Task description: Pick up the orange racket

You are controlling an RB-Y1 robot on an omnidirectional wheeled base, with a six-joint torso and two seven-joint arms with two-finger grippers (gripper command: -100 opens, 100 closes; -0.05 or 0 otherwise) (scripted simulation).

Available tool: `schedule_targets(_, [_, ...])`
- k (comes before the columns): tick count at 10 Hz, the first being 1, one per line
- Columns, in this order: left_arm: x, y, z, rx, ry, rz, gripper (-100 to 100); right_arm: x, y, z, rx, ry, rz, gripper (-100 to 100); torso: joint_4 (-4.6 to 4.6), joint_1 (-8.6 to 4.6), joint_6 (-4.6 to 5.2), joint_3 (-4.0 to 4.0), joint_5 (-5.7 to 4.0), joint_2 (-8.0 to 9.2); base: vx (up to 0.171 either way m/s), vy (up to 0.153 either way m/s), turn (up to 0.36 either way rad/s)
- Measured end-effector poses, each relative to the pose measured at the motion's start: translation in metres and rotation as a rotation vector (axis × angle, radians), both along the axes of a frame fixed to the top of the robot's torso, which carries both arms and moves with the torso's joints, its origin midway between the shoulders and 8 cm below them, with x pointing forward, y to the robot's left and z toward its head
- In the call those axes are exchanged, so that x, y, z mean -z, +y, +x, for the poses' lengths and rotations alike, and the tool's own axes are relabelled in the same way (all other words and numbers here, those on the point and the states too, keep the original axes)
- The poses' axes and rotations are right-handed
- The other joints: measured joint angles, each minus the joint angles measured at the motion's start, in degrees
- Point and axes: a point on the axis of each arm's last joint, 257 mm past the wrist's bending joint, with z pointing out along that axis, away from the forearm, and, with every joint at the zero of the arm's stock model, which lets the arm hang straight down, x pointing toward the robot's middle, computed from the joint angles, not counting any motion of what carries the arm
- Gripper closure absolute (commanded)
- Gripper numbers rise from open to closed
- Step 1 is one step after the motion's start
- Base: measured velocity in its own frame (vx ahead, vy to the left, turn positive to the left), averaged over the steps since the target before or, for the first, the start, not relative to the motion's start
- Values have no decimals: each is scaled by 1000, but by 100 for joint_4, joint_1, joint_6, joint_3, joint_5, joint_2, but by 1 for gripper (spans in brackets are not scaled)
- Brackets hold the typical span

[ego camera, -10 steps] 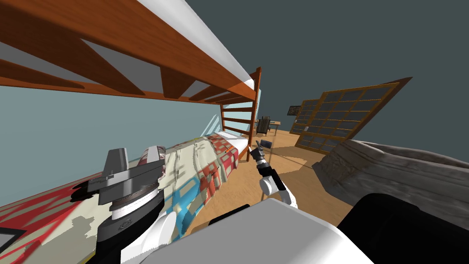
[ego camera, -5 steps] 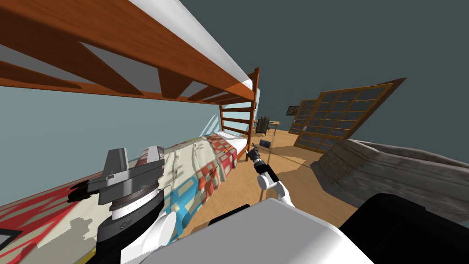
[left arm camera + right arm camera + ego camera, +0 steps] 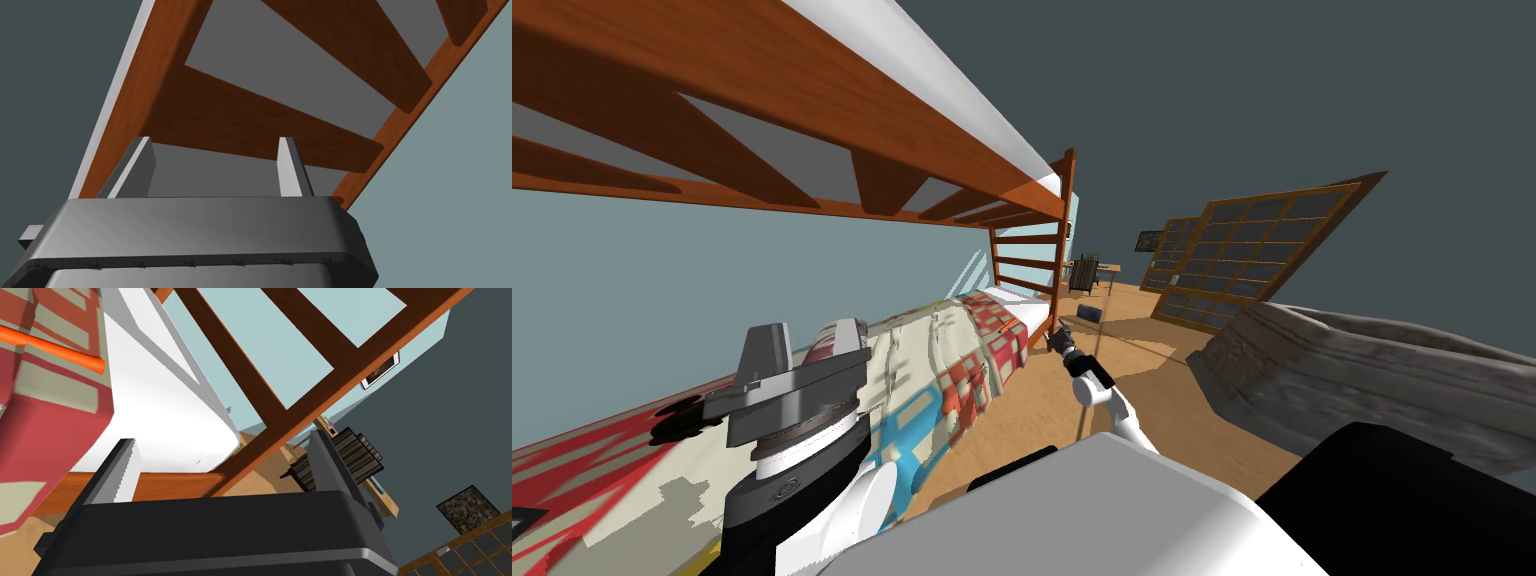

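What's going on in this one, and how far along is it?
The robot stands beside a bunk bed. Its right gripper, fingers open, is stretched out to the far end of the lower bunk's patterned quilt, where the orange racket lies. The racket's handle is off to one side of the fingers, not between them, so nothing is gripped yet. The left gripper is open, raised toward the upper bunk's slats.

Bedframe (image 3: pixel 320 399) before right end effector (image 3: pixel 220 437), floor (image 3: pixel 1172 390) open
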Motion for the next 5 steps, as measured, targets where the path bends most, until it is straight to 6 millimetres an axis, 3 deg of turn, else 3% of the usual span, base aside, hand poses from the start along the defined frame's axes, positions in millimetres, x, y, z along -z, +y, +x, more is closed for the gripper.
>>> schedule_targets(5, [0, 0, 0, 0, 0, 0, 0, 58, 12, 25, -56, 181, 189, -100, -2, 5, -1, -5, 1, -8, 6, -5, -14])
